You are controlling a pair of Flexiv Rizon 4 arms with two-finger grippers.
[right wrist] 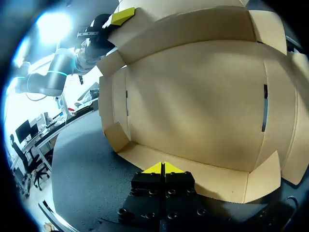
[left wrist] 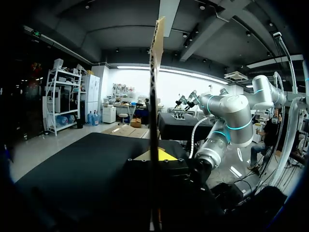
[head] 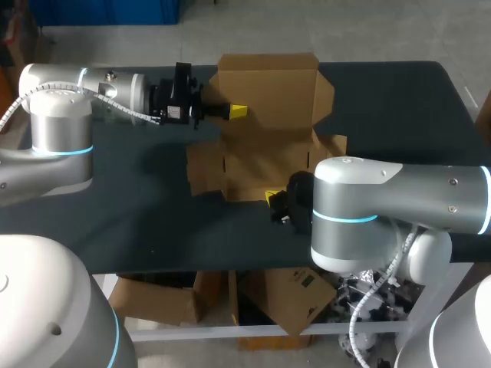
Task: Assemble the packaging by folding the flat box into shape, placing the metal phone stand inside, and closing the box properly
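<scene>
The brown cardboard box [head: 268, 157] lies unfolded on the dark table, with its far panel [head: 265, 80] standing upright. My left gripper [head: 239, 111] is shut on that panel's left edge. In the left wrist view the cardboard [left wrist: 154, 87] shows edge-on, rising from between the left gripper [left wrist: 159, 155]. My right gripper [head: 271, 195] is at the box's near edge and is shut. In the right wrist view the right gripper [right wrist: 164, 168] has its yellow tips together against the near flap, with the box's inside [right wrist: 193, 106] ahead of it. The left gripper [right wrist: 120, 16] shows at the far panel's corner.
The dark tabletop [head: 130, 199] stretches to the left of the box and behind it on the right [head: 399, 100]. My right arm's thick elbow [head: 383, 207] hangs over the table's near right part.
</scene>
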